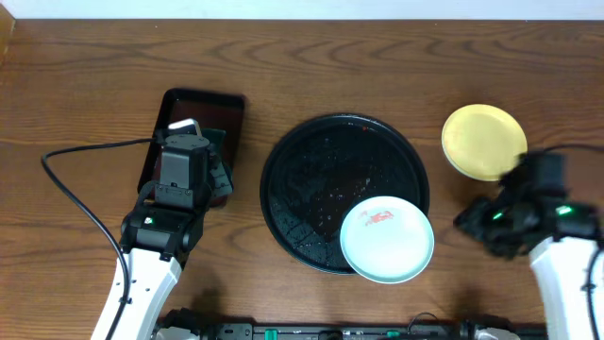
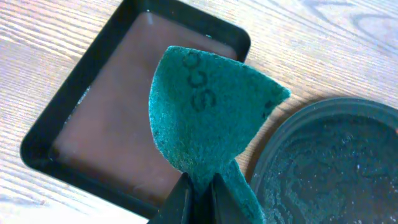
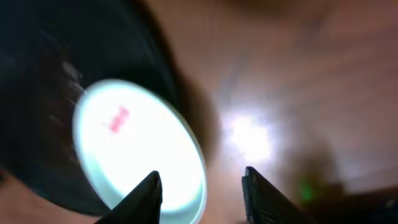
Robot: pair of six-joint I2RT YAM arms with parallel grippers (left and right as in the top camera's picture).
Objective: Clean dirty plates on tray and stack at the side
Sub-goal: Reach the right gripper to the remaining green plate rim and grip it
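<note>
The right gripper point(image 3: 202, 198) has its two fingers spread apart and grasps nothing. The smeared mint-white plate point(image 3: 134, 149) lies just ahead of it, toward its left finger, and the plate's near edge sticks out past the rim of the black tray point(image 1: 311, 179), so I think the plate is not flat. If a finger pushes this edge instead of closing on it, the plate may slide or tip off the rim onto the table. The left gripper point(image 2: 198, 200) is clenched on the lower corner of a green scouring pad point(image 2: 205, 112) above the brown tray point(image 2: 112, 106). With so small a grasp the pad may fold or slip out during wiping. The yellow plate point(image 1: 484, 142) rests on the table beyond the right gripper, apart from it.
</note>
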